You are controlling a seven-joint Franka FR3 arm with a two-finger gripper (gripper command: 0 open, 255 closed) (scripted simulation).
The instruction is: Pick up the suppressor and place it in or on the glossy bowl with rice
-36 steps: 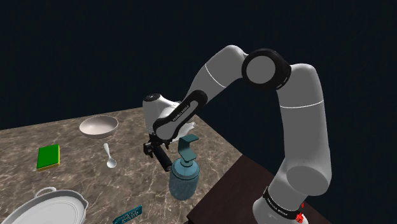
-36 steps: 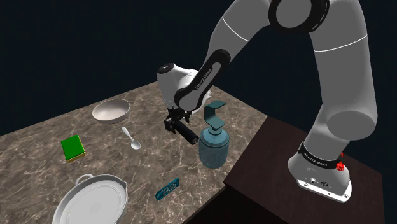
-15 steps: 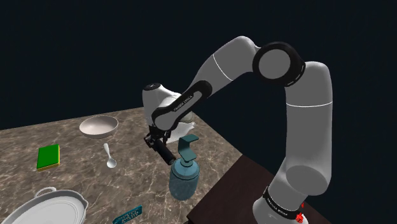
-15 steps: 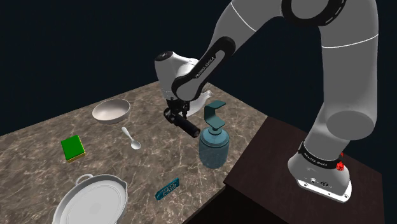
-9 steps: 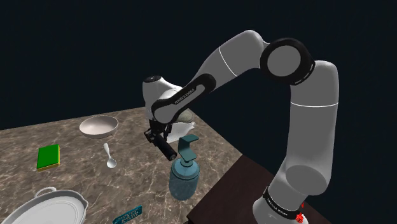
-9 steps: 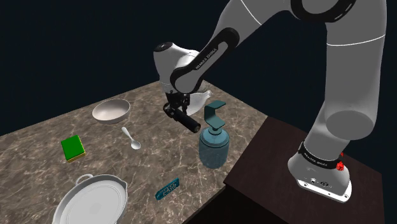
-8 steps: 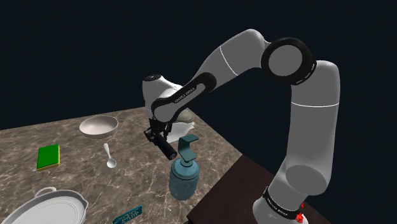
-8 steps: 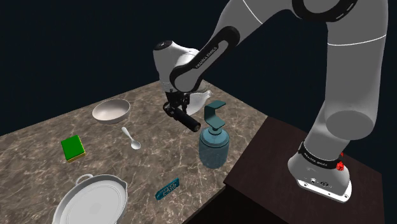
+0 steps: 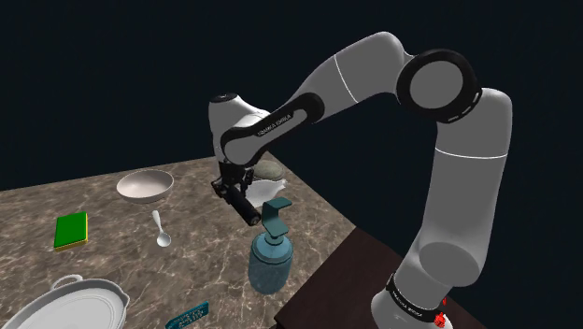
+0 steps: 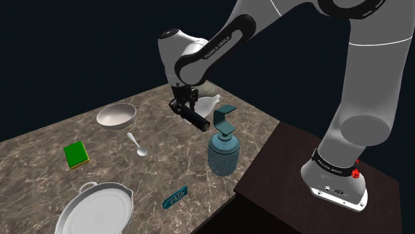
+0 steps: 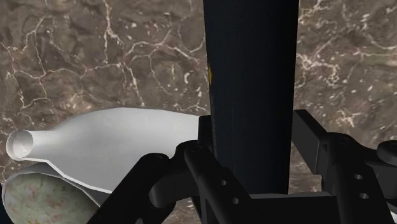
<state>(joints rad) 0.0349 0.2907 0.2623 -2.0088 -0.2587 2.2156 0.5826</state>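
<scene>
A black cylindrical suppressor hangs slanted in the air above the marble counter, with my gripper shut on its upper part. In the wrist view the suppressor runs as a wide dark column between the two black fingers, which clasp it on both sides. The pale, shallow bowl sits on the counter well towards the shoulder view's left of the gripper; I cannot make out rice in it.
A teal soap dispenser stands just below and beside the suppressor's lower end. A white bottle lies on its side under the gripper. A spoon, green sponge, white handled dish and small teal packet lie nearer the counter's front.
The gripper has risen from near the counter with the suppressor clasped in it, and the arm's elbow has lifted. Nothing on the counter has moved.
</scene>
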